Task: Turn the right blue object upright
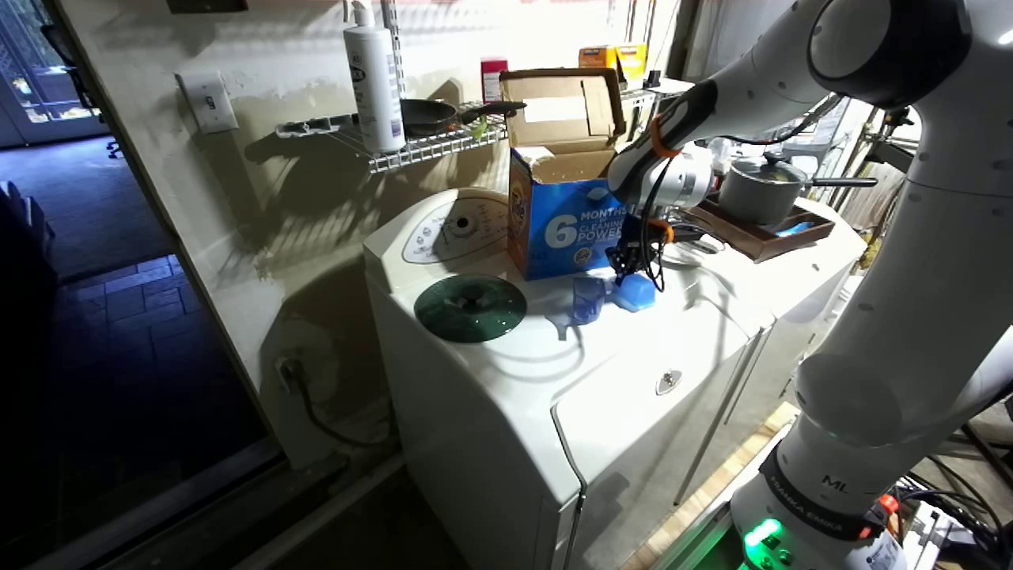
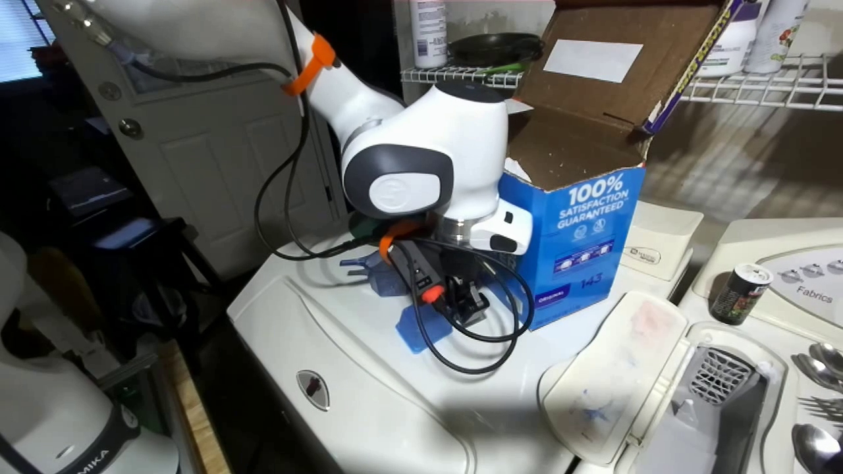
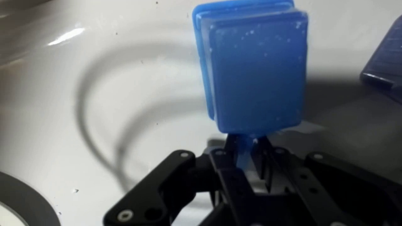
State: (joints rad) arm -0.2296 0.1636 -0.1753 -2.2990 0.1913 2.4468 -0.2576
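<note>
Harsh light rakes a white counter [image 1: 617, 352], apparently a laundry machine's top, where the right blue object [image 1: 635, 294] sits below the robot's wrist, just right of a darker blue cup [image 1: 588, 301]. The piece's flat base faces the wrist camera with the wider rim beyond, which suggests that it is mouth-down and not yet turned upright; whether it rests on the surface or hangs just off it is hard to tell. The tool [image 3: 248, 142] is clenched on the piece's slim handle [image 3: 243, 155], a finger close on either side, a hold probably chosen so that the cup body can swing over as the wrist rolls. So narrow a grip could let it twist. On the far side, a blue box [image 1: 563, 237], its lid raised, stands near the tool and crowds any move that way. The darker blue cup checks a sweep to the left, with a green disc [image 1: 471, 309] beyond it. Slack cable [image 2: 469, 372] loops by the tool in an exterior view and might snag. Bare surface for the turn lies on the near side, toward the counter's front edge and its oval fitting [image 1: 669, 382]; to the right, a wooden tray [image 1: 748, 247] carrying a saucepan [image 1: 756, 190] stands well apart.
</note>
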